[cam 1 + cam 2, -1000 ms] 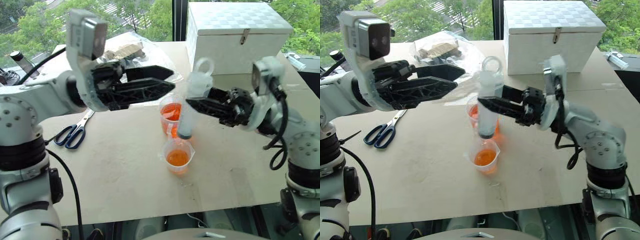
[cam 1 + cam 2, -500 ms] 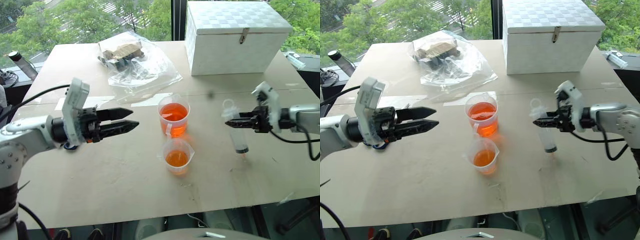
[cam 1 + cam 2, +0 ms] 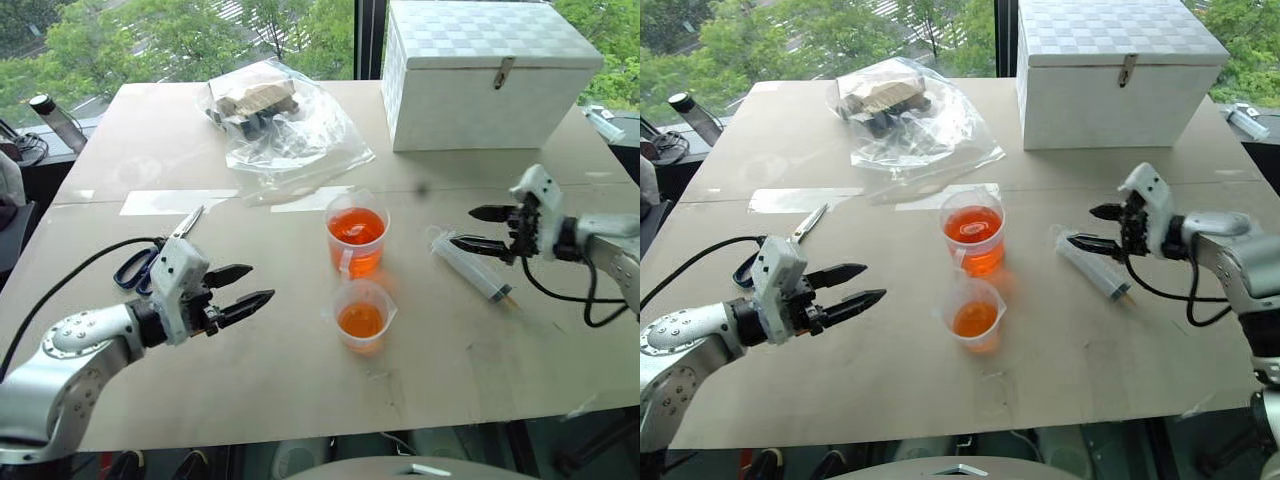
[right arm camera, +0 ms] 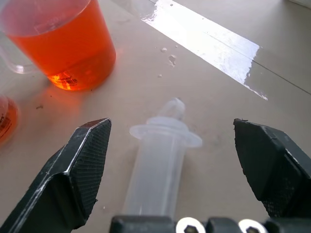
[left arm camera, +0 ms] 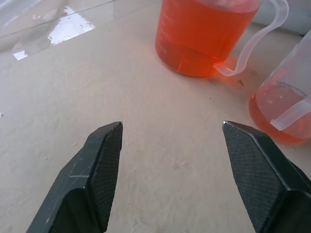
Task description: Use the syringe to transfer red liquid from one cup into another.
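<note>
The right tool (image 3: pixel 483 229) has released the large clear plastic syringe (image 3: pixel 472 265), now lying flat on the surface (image 3: pixel 250 380) toward its right edge, and with the left tool (image 3: pixel 243 289) released and empty too, the transfer looks finished.

Two head cameras look forward and down over the worktop (image 3: pixel 250 360) from near-identical spots, sharing the whole surface up to the window. Each wrist camera sits low and close, looking along its gripper; both catch the taller beaker (image 5: pixel 204 34), which the head views show at mid-worktop.
</note>
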Motion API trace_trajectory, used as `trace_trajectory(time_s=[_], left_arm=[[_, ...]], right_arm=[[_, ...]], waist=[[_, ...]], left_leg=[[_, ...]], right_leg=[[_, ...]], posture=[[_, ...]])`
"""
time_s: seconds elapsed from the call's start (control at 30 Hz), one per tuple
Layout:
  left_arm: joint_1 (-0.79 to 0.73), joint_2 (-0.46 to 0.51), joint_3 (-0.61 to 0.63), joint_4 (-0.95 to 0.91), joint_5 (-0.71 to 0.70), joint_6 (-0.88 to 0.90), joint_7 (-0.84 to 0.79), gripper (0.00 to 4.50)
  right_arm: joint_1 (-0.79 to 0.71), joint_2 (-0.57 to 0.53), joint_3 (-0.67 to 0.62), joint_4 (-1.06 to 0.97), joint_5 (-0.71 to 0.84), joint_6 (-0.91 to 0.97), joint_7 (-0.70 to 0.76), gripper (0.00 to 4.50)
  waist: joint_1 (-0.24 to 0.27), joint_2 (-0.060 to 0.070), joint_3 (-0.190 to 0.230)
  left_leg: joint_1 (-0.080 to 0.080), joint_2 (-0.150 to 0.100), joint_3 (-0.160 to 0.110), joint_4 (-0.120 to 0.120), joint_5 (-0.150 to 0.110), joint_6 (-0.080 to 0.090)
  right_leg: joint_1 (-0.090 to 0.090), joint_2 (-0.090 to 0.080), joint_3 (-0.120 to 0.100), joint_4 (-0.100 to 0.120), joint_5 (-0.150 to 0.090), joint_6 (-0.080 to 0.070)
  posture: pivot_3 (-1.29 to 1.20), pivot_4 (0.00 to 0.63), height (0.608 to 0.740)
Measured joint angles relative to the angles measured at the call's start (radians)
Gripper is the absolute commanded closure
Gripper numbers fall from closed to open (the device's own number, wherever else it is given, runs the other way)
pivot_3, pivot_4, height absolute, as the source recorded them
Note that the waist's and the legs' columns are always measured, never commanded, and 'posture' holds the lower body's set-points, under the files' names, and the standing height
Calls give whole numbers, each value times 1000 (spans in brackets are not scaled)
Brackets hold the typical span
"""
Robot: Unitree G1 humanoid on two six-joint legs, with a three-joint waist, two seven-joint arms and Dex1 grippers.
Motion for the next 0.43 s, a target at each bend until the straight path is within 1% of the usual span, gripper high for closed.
trace_trajectory(time_s=[0.07,0.1,0.17,0.23,0.3,0.43], left_arm=[[83,-55,0,-18,49,-64,15,1177],[119,-68,-3,-14,68,-77,17,1177],[181,-93,-21,14,143,-144,21,1177],[222,-121,-27,32,181,-199,18,1177],[255,-161,-32,34,189,-246,8,1177],[309,-183,-51,34,202,-292,-12,1177]], right_arm=[[184,1,-119,7,-15,-150,69,94],[231,3,-144,23,-23,-186,84,94],[328,23,-197,74,-64,-321,119,94],[367,50,-230,129,-87,-413,140,94],[403,60,-240,196,-108,-487,171,94],[421,77,-246,310,-140,-602,230,94]], waist=[[6,0,-2],[4,0,-2],[0,2,-3],[-8,3,-3],[-12,4,-3],[-19,6,-3]], left_leg=[[1,0,-1,0,-1,1],[1,0,0,0,-1,1],[4,0,0,0,-1,2],[10,0,1,0,-3,5],[22,0,1,-1,-4,7],[23,1,0,-1,-5,7]], right_leg=[[2,0,-1,-2,0,0],[2,0,-1,-2,0,0],[4,0,-1,0,0,0],[9,1,0,1,0,-1],[21,0,0,0,0,-1],[23,-1,0,-1,0,-2]], posture=[[0,150,740],[0,150,740],[0,150,740],[0,150,740],[0,150,740],[0,150,740]])
